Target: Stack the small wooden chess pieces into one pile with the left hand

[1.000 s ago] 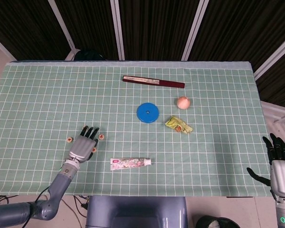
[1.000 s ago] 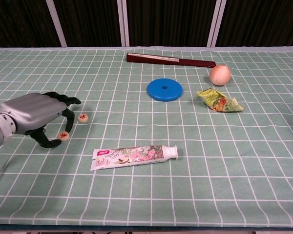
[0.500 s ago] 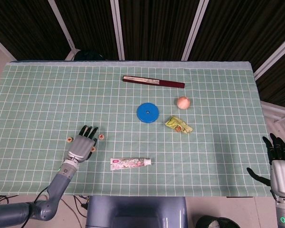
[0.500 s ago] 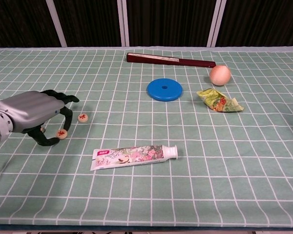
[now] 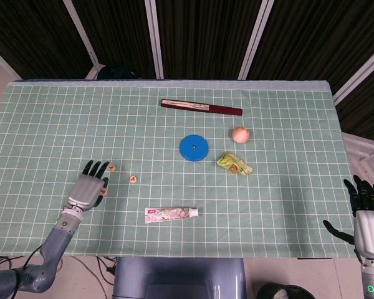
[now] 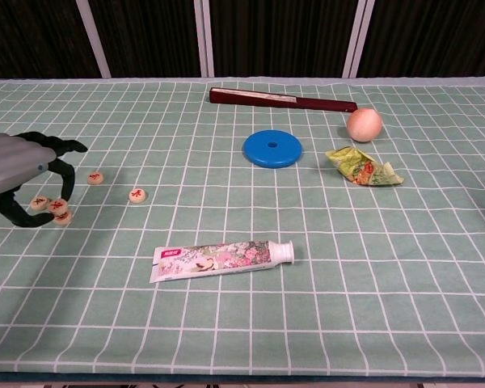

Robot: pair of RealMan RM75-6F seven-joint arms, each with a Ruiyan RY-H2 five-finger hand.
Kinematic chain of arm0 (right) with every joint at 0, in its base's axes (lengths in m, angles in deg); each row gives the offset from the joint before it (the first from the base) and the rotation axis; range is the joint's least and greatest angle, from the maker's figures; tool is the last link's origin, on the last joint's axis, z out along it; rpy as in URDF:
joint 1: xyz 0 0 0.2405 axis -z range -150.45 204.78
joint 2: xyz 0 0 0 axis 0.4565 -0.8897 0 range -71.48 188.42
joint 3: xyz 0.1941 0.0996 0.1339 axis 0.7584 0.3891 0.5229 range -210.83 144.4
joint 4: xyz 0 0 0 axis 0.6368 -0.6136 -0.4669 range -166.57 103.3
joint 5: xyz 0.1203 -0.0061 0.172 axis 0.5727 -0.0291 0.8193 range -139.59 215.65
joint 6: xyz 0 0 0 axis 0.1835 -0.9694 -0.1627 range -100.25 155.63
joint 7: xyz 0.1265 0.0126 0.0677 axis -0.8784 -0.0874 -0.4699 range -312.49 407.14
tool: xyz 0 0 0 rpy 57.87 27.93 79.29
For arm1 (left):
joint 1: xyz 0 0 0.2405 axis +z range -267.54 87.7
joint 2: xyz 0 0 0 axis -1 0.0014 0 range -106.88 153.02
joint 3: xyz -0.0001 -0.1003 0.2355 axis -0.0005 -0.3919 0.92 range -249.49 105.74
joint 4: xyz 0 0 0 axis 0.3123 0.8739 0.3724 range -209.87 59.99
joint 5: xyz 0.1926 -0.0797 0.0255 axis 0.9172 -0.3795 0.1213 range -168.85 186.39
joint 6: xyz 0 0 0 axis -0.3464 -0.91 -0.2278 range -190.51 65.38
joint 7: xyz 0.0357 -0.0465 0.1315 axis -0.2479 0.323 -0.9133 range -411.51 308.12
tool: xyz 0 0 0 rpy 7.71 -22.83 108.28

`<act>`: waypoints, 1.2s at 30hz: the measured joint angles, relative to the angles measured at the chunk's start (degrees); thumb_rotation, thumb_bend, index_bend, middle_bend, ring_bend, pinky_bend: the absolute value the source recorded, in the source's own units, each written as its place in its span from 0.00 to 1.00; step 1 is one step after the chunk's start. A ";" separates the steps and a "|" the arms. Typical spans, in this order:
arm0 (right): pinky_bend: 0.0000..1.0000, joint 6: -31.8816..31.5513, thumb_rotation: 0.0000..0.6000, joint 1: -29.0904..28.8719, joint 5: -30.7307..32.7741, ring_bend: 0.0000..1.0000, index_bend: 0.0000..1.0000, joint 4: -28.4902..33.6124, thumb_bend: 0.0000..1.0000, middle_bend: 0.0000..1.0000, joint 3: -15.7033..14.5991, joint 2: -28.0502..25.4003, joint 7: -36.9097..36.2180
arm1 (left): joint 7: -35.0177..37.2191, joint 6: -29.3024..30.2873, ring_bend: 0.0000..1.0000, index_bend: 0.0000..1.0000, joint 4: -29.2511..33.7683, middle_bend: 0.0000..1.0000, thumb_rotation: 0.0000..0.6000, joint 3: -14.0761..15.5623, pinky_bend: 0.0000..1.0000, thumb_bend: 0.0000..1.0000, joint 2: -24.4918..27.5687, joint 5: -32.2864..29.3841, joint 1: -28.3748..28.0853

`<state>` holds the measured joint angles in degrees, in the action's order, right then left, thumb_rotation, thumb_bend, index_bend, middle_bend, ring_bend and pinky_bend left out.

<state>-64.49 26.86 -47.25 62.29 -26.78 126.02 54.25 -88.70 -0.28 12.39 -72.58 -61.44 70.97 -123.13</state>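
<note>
Fingers of the left hand [image 6: 16, 166] arch, spread, over the near-left of the green checked cloth [image 6: 323, 267], palm down; they clamp a chess disc between thumb and finger, and the dark tips stand right beside a pair of other chess discs. Half a second ago this hand sat further right, curled around one disc with another just off its fingertips; it has since slid left, and the disc it covered has gone along with it. That disc [image 6: 61, 212] now overlaps or at least touches a second one [image 6: 39, 202] beneath the fingers (whether it truly sits on top I cannot tell). Two more discs lie loose to the right: one [image 6: 95, 178] just beyond the fingertips and another [image 6: 137, 195] further right, apart from both. So the pile has probably begun, with three pieces likely left to gather. Further out lie the toothpaste tube [image 6: 222, 258], the blue ring [image 6: 272, 149], the crumpled snack wrapper [image 6: 362, 167], the peach [image 6: 364, 124] and the folded fan [image 6: 281, 99]. The right hand [image 5: 364, 208] hangs off the near-right edge, fingers apart, holding nothing.
</note>
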 measured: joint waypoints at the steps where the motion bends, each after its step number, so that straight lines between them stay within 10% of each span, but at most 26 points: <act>1: 0.00 0.00 1.00 0.00 0.02 0.00 0.08 0.01 0.23 0.01 0.02 0.00 0.01 | 0.63 -0.23 0.00 0.51 -0.41 0.00 1.00 0.01 0.00 0.33 0.20 -0.02 0.12; 36: 0.00 0.14 1.00 -0.02 0.25 0.00 0.08 0.08 0.23 0.01 0.08 -0.08 -0.07 | -0.15 -2.18 0.00 0.48 -4.45 0.00 1.00 -0.86 0.00 0.33 -2.28 -0.47 -0.10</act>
<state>-64.35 26.84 -47.00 62.37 -26.70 125.94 54.19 -88.85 -2.46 7.94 -73.44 -63.72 70.51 -123.23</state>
